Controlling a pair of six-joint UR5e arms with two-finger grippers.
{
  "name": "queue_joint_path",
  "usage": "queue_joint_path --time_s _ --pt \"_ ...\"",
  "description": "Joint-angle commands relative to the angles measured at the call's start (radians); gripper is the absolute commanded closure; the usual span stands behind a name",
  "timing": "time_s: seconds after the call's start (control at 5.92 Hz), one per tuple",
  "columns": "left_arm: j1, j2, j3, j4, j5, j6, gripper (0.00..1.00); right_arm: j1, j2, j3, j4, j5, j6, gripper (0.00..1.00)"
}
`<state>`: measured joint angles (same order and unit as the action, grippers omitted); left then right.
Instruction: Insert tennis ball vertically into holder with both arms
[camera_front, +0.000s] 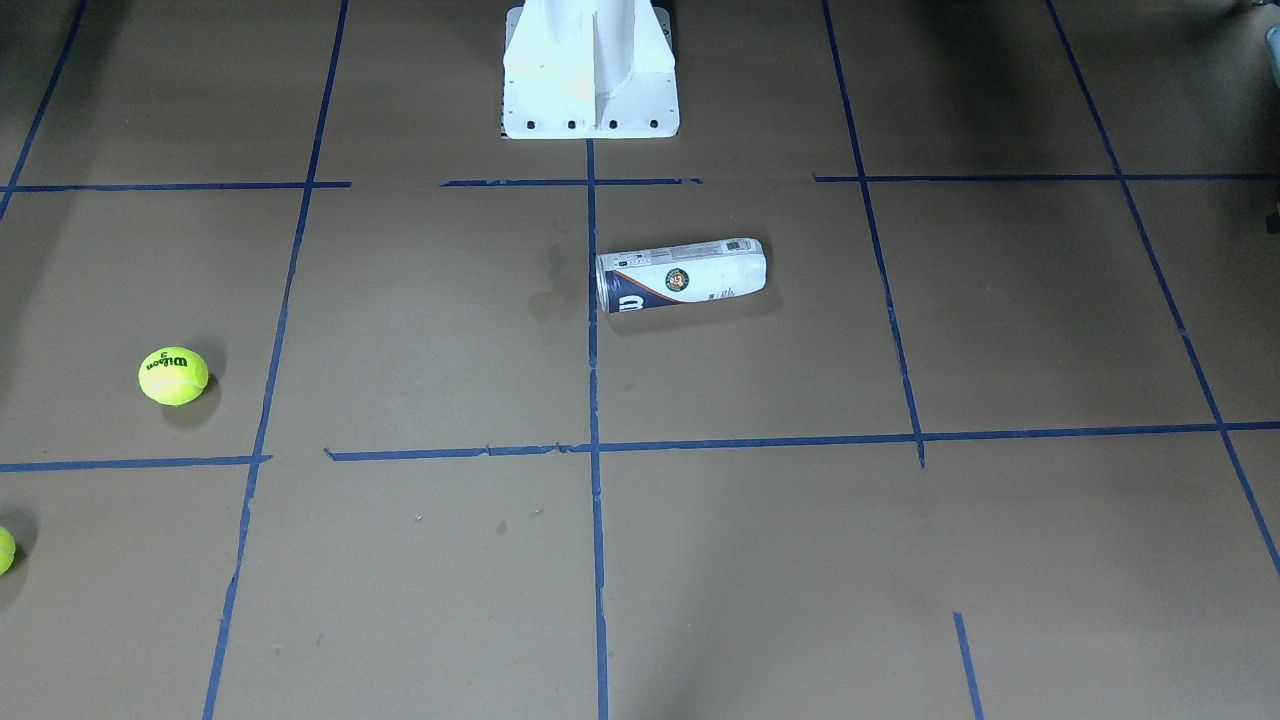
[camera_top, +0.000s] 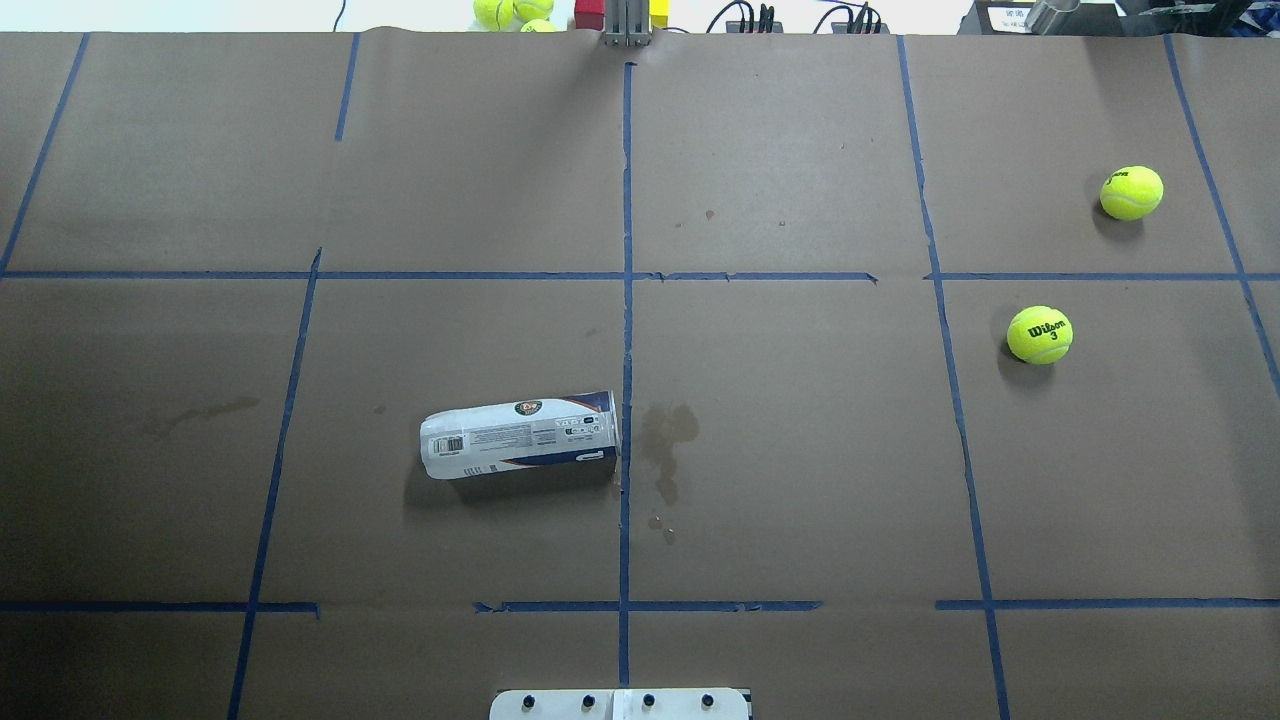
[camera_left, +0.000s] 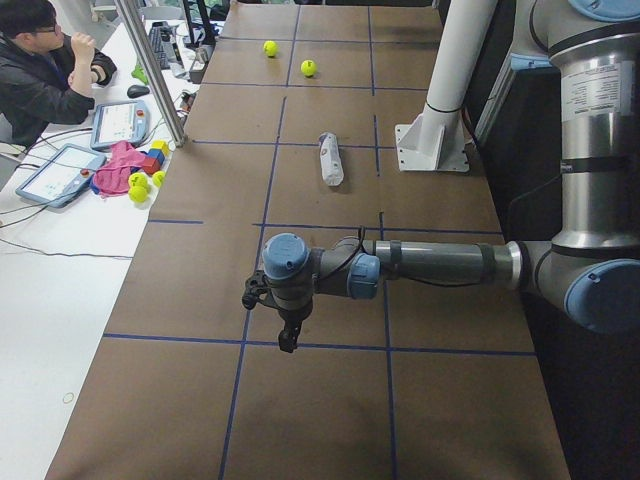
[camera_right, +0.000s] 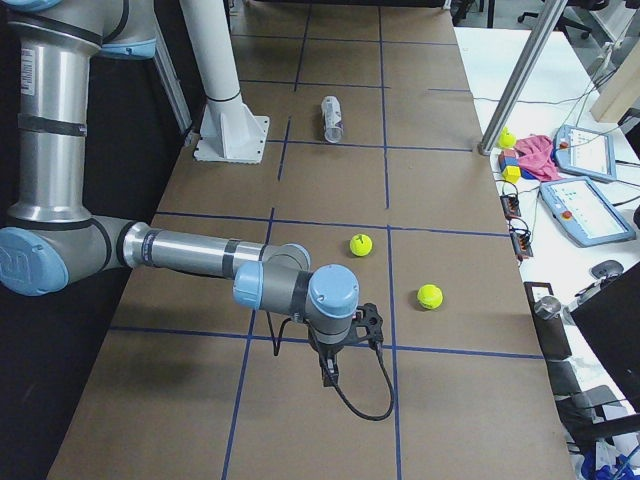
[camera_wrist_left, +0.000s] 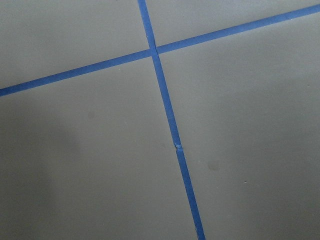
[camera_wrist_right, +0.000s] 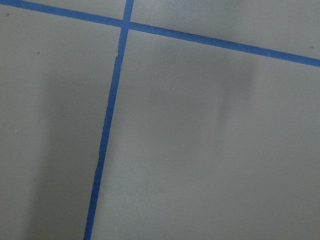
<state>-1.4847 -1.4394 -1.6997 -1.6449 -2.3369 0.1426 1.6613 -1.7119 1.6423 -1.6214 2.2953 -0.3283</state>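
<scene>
The holder (camera_top: 520, 435) is laid on its side mid-way across the surface (camera_top: 800, 480), two tennis balls (camera_top: 1040, 335) well apart at right. Whether the left end effector (camera_left: 288, 342) and right end effector (camera_right: 329, 376) are spread cannot be told.

The table (camera_top: 800, 450) is looked down on from behind the robot in the overhead view and steeply from the opposite side in the front-facing view; the holder (camera_top: 520, 435), two tennis balls (camera_top: 1040, 335) and the foot of the white pedestal (camera_front: 590, 90) are shared by both. It is viewed lengthwise from either end in the side views, with the left arm (camera_left: 430, 265) or the right arm (camera_right: 190, 250) large in the foreground. Only brown surface crossed by blue tape (camera_wrist_left: 165, 100) is shown, from close above, by the wrist cameras.
</scene>
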Motion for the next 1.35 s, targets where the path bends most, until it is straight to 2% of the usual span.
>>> queue_joint_path --time_s 0.0,0.51,0.68,0.85,1.18 --pt "0.0 0.002 -0.008 0.0 -0.001 0.003 0.0 -0.002 0.0 0.001 0.0 0.004 0.0 0.0" --pt "0.0 0.027 -0.053 0.002 0.001 0.0 0.0 -0.003 0.001 0.001 0.0 0.018 0.0 0.0" --pt "0.001 0.016 -0.069 0.0 0.005 -0.005 0.0 -0.005 0.001 0.001 0.0 0.018 0.0 0.0" --pt "0.001 -0.043 -0.066 -0.01 0.007 -0.003 0.0 -0.006 0.014 0.002 0.008 0.016 0.005 0.0" --pt "-0.035 -0.061 -0.092 -0.166 0.019 -0.009 0.0 -0.005 0.014 -0.01 0.209 0.015 0.009 0.0"
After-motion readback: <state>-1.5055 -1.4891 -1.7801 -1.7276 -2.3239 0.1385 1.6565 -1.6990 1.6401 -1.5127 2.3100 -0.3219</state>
